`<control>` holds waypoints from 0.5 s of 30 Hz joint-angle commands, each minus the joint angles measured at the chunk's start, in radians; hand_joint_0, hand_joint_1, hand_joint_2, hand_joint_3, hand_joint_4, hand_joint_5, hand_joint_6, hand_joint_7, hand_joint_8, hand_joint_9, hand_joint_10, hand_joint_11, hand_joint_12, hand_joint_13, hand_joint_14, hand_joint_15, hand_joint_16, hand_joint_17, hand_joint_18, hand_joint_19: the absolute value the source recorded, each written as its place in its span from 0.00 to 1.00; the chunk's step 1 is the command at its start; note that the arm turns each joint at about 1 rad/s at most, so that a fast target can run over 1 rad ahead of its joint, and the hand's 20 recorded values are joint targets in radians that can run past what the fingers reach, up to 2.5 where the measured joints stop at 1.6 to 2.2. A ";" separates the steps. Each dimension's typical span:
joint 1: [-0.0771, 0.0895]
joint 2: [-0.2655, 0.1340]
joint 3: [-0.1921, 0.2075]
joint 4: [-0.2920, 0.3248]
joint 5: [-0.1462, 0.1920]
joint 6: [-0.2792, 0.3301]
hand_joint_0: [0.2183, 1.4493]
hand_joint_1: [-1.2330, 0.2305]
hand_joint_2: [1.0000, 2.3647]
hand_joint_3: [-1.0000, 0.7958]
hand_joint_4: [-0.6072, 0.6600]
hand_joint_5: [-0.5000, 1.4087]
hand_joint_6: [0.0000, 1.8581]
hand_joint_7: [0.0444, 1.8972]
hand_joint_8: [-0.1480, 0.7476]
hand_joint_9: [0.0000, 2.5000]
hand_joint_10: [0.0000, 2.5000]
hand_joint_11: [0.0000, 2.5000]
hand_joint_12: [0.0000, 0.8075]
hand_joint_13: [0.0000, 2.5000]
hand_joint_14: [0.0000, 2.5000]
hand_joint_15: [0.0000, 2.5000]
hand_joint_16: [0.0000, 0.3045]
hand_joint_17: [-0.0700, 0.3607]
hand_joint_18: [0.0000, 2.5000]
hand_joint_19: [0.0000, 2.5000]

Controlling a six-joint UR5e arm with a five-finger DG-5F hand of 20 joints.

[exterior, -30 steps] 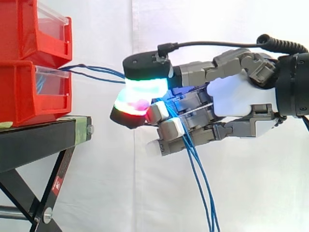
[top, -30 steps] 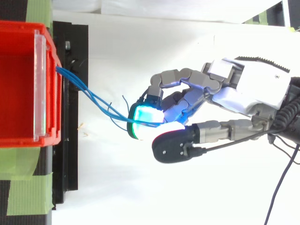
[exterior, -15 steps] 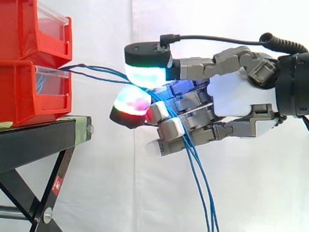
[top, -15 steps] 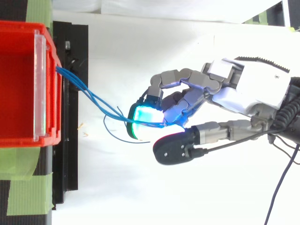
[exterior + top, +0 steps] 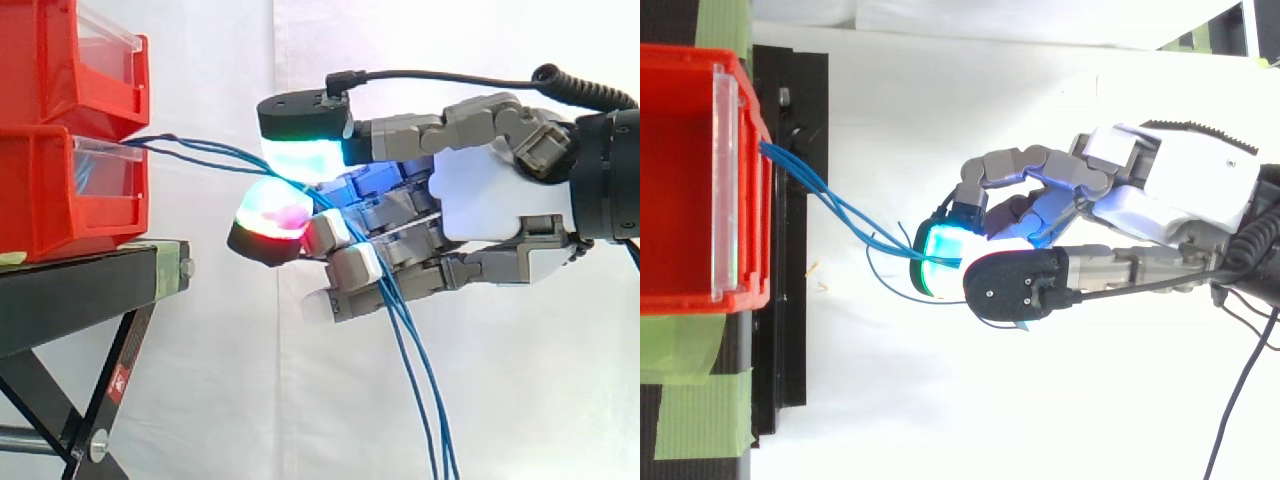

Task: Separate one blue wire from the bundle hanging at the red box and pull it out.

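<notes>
**Hand loose around the blue wires, clear of the bin**

The hand (image 5: 490, 200) reaches in level from the right, with its fingers curled toward the bins. In the side view two big pads sit apart at the front. The upper one (image 5: 305, 155) glows green and cyan, and the lower one (image 5: 272, 212) glows red and green. The wires (image 5: 205, 150) pass in between these pads, where they lie loose. The lower fingers (image 5: 350, 265), tipped white, curl across the same strands.

Behind the pads the wires run through the hand, lit blue there, and drop out below it. They hang as a few close strands to the bottom edge of the side view.

Toward the left, the wires stretch almost level across open air from the pads to the lower bin (image 5: 50, 190). They enter it at the top of its clear front plate, just under the upper bin (image 5: 60, 60). From above, they (image 5: 840, 208) leave the bin's (image 5: 690, 302) front near one corner and slant across to the cyan pad. One loose strand curls out just beside the pad.

The hand (image 5: 1170, 190) is apart from the bins. The bins sit on the black stand (image 5: 80, 290), which has green tape (image 5: 700, 410) on it. A white curtain (image 5: 200, 380) hangs behind.
</notes>
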 commanded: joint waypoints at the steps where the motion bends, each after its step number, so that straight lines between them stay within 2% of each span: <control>1: 0.000 0.001 0.000 0.000 0.000 0.000 0.36 0.34 0.02 0.48 0.66 0.17 0.35 0.60 0.50 0.43 0.00 0.55 0.39 0.49 0.01 0.48 0.11 0.34 0.25 0.18; 9: 0.000 -0.001 0.000 0.000 0.000 0.000 0.41 0.20 0.02 0.44 0.66 0.15 0.37 0.57 0.50 0.37 0.00 0.58 0.40 0.47 0.01 0.50 0.09 0.30 0.24 0.15; 13: 0.002 0.001 0.000 0.000 0.000 0.000 0.43 0.19 0.01 0.41 0.65 0.15 0.38 0.56 0.49 0.36 0.00 0.58 0.40 0.47 0.01 0.50 0.08 0.30 0.23 0.16; 15: 0.000 0.001 0.000 0.000 0.000 0.000 0.38 0.22 0.01 0.36 0.66 0.15 0.38 0.56 0.50 0.36 0.00 0.58 0.40 0.47 0.01 0.51 0.08 0.30 0.24 0.16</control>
